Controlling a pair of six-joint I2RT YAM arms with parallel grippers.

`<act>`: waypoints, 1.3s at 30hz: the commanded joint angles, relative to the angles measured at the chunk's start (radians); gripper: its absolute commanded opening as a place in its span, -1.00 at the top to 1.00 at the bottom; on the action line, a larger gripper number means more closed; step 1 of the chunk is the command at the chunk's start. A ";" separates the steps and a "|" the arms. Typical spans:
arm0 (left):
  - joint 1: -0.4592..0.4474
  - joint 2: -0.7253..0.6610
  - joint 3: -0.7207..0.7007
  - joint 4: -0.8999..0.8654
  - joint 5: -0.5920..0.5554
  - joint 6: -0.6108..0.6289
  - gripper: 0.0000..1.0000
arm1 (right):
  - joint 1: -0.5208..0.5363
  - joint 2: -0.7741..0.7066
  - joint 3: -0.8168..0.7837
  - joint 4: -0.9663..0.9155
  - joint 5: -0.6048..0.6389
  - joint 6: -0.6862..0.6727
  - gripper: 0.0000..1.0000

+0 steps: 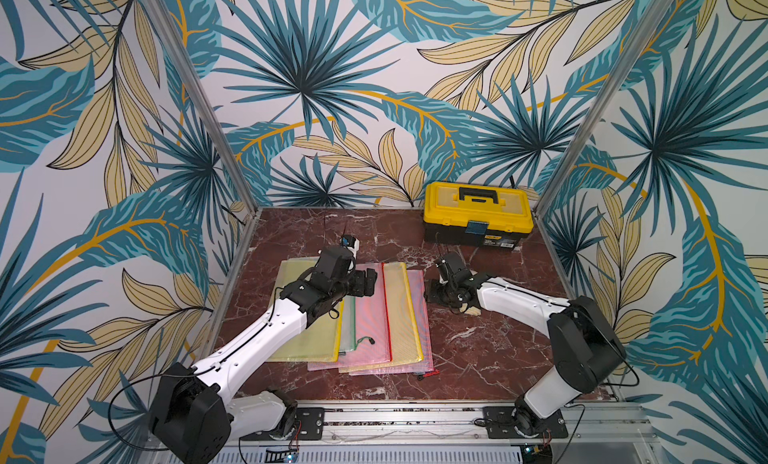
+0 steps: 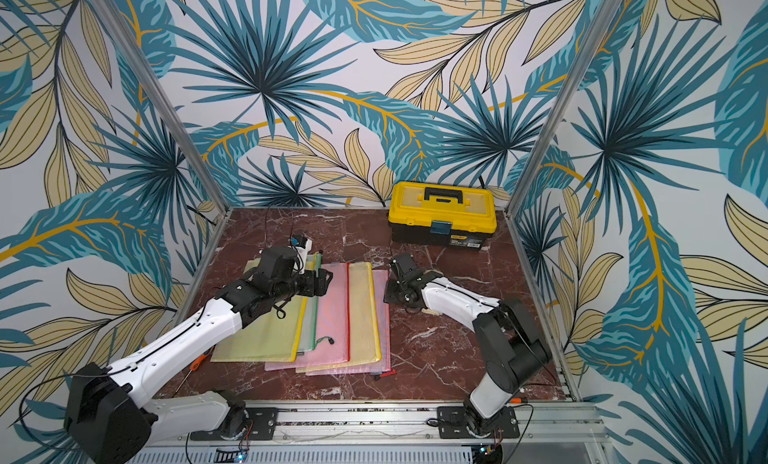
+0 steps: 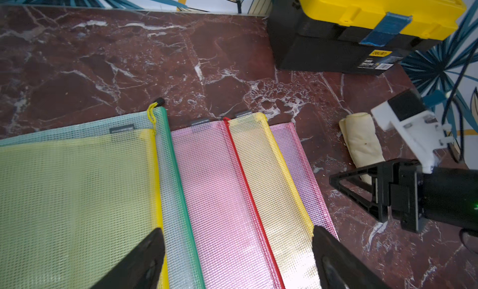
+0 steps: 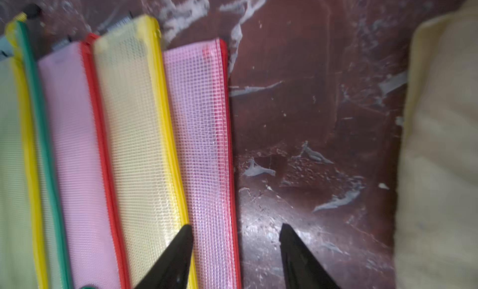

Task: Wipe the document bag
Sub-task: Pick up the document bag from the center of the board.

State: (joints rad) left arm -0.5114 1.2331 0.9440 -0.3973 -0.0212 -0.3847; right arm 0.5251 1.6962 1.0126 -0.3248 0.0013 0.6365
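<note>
Several mesh document bags (image 1: 401, 316) in yellow, green and pink lie overlapped on the marble table (image 1: 490, 349). My left gripper (image 1: 365, 284) hovers over their far ends, open with nothing between its fingers; the left wrist view shows it (image 3: 236, 229) above the pink and yellow bags (image 3: 219, 184). My right gripper (image 1: 433, 293) sits low at the stack's right edge, its jaws partly apart and empty, straddling the red-edged pink bag (image 4: 204, 135) and bare table. A rolled cream cloth (image 3: 362, 142) lies just right of that gripper, mostly hidden under the right arm in both top views.
A yellow and black toolbox (image 1: 478, 212) stands at the back right against the wall. An orange-handled screwdriver (image 2: 198, 361) lies by the left arm near the stack's front left corner. Metal frame posts and rails border the table.
</note>
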 commanded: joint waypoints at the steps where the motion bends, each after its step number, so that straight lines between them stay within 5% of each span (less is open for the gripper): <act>1: 0.006 -0.019 -0.020 0.003 0.027 -0.028 -0.81 | 0.019 0.074 0.051 0.016 -0.036 0.002 -0.04; 10: 0.012 -0.015 -0.056 0.003 0.033 -0.048 -0.81 | 0.043 0.150 0.094 -0.007 0.003 0.008 0.17; 21: 0.017 -0.005 -0.067 0.002 0.033 -0.045 -0.81 | 0.044 0.089 0.151 -0.154 0.058 -0.005 1.00; 39: 0.095 0.041 -0.072 0.008 0.064 -0.033 -0.81 | 0.047 -0.175 0.538 -0.565 0.113 -0.087 1.00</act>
State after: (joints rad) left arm -0.4400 1.2999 0.8879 -0.3973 0.0288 -0.4255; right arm 0.5667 1.5513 1.5150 -0.8024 0.1192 0.5625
